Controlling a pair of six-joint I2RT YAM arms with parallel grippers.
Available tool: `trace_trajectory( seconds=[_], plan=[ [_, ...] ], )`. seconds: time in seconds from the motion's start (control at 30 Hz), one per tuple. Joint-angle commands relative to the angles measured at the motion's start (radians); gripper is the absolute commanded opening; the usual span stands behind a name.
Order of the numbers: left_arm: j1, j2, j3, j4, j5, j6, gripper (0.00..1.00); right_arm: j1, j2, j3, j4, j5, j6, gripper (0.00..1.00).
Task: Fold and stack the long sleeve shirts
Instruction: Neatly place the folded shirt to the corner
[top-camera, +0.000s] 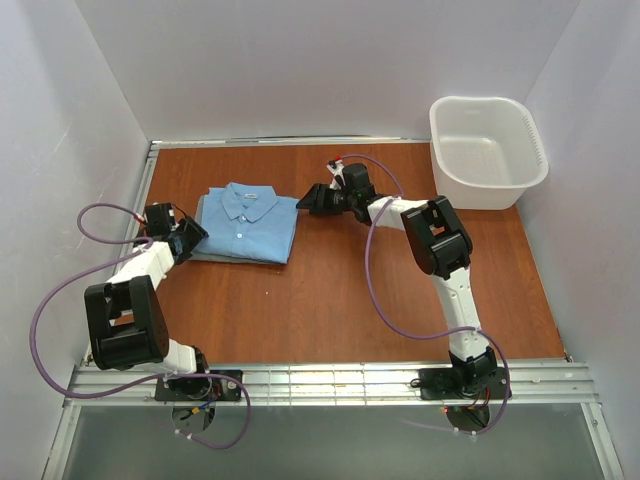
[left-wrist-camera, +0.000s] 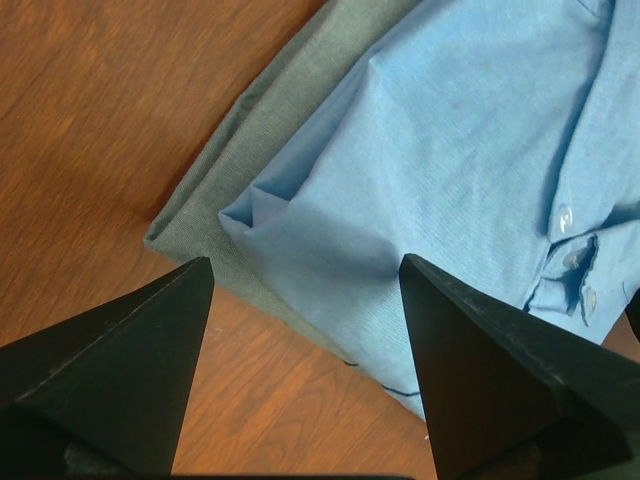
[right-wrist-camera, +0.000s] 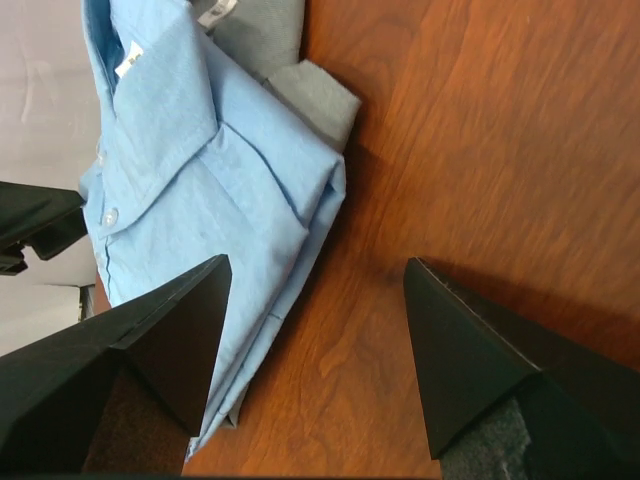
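A folded light sky-blue shirt (top-camera: 247, 222) lies on top of a folded grey-green shirt (top-camera: 206, 206), collar toward the far wall, at the back left of the table. In the left wrist view the blue shirt (left-wrist-camera: 450, 150) overlaps the grey-green shirt (left-wrist-camera: 270, 120). My left gripper (top-camera: 192, 236) stands open at the stack's near left corner, nothing between its fingers. My right gripper (top-camera: 308, 200) is open just off the stack's right edge, also holding nothing. The right wrist view shows the blue shirt (right-wrist-camera: 200, 190) and a grey-green corner (right-wrist-camera: 320, 95).
A white plastic basket (top-camera: 487, 150) stands at the back right corner. White walls close in the table on three sides. A metal rail (top-camera: 330, 382) with both arm bases runs along the near edge. Purple cables loop from each arm.
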Motion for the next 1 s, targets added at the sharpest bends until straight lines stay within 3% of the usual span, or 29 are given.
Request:
trace_trajectory(
  seconds=[0.0, 0.2, 0.33, 0.57, 0.8, 0.97],
  plan=[
    [-0.003, -0.034, -0.025, 0.059, -0.047, -0.040, 0.71, 0.001, 0.041, 0.062, 0.003, 0.001, -0.011, 0.65],
    [-0.001, -0.046, -0.074, 0.082, -0.068, -0.089, 0.64, 0.002, 0.067, 0.074, 0.018, -0.010, 0.008, 0.62],
    [0.000, -0.058, -0.115, 0.090, -0.104, -0.118, 0.53, 0.002, 0.077, 0.076, 0.033, -0.014, 0.025, 0.56],
    [0.002, -0.062, -0.148, 0.113, -0.095, -0.120, 0.44, 0.002, 0.112, 0.111, 0.046, -0.025, 0.055, 0.57],
    [0.004, -0.059, -0.134, 0.113, -0.085, -0.088, 0.40, 0.008, 0.135, 0.163, 0.058, -0.056, 0.060, 0.57],
    [0.002, -0.054, -0.115, 0.111, -0.082, -0.074, 0.47, 0.021, 0.153, 0.200, 0.058, -0.082, 0.060, 0.57]
  ],
)
